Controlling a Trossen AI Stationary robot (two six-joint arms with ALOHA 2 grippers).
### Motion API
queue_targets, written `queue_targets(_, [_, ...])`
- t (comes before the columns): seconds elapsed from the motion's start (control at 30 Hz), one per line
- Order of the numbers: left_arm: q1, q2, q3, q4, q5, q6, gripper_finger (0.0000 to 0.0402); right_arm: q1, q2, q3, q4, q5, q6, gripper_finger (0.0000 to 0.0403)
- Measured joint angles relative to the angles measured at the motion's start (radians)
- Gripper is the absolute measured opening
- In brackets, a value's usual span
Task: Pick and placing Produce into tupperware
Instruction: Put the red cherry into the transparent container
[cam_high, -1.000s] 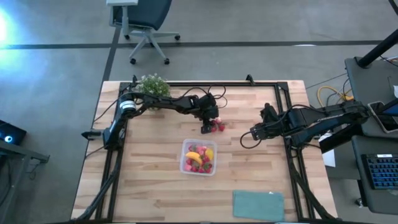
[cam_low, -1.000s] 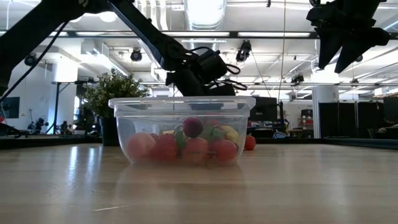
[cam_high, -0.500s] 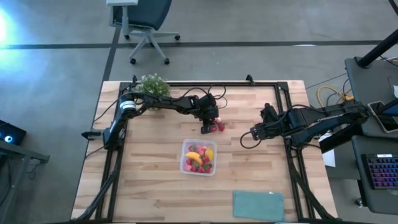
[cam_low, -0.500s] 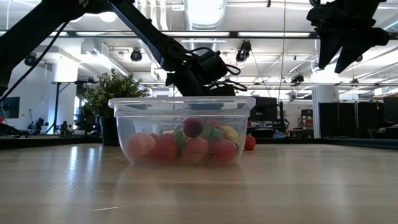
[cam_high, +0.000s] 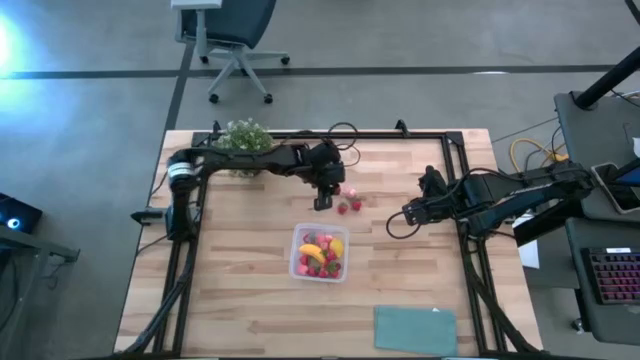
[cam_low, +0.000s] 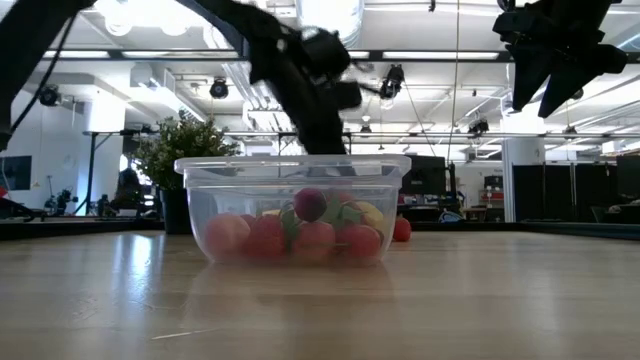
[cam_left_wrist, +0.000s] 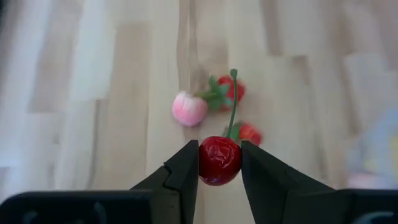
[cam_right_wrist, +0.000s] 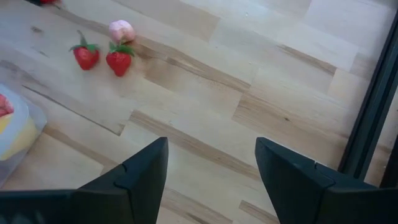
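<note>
My left gripper (cam_left_wrist: 219, 149) is shut on a small red cherry (cam_left_wrist: 220, 163) with a green stem, above the table behind the tupperware. In the high view my left gripper (cam_high: 322, 202) hangs just left of three loose berries: a pink one (cam_high: 351, 192) and two red ones (cam_high: 343, 208) lying on the wood. The clear tupperware (cam_high: 320, 253) stands at mid-table, holding a banana, a lemon and red berries. My right gripper (cam_high: 398, 220) waits open, high above the table's right side. My left gripper pinches the cherry's round body by its two sides (cam_left_wrist: 206, 163) between the two fingers (cam_left_wrist: 184, 168). The fingers slant down from the table's left-far side. The cherry is lifted clear of the table, and its stem (cam_left_wrist: 233, 99) sticks out beyond the fingertips.
A bushy potted plant (cam_high: 245, 137) stands at the far left edge. A flat teal rectangle (cam_high: 415, 328) lies at the near right. A black frame rail (cam_high: 440, 135) runs along the far and side edges. Bare wood lies between the tupperware and my right arm.
My left gripper has risen from the table beside the loose berries, and the arm has swung up with it, most of this in the last half second. The cherry has come up clear of the wood. The three other berries have stayed in place.
</note>
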Motion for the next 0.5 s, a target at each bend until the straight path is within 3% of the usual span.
queue_targets(0.27, [-0.061, -0.167, -0.013, -0.073, 0.020, -0.154, 0.0092, 0.000, 0.000, -0.001, 0.006, -0.013, 0.046, 0.0233])
queue_targets(0.5, [-0.207, -0.199, -0.049, -0.122, 0.062, -0.459, 0.0092, 0.000, 0.000, -0.003, 0.016, -0.037, -0.062, 0.0233])
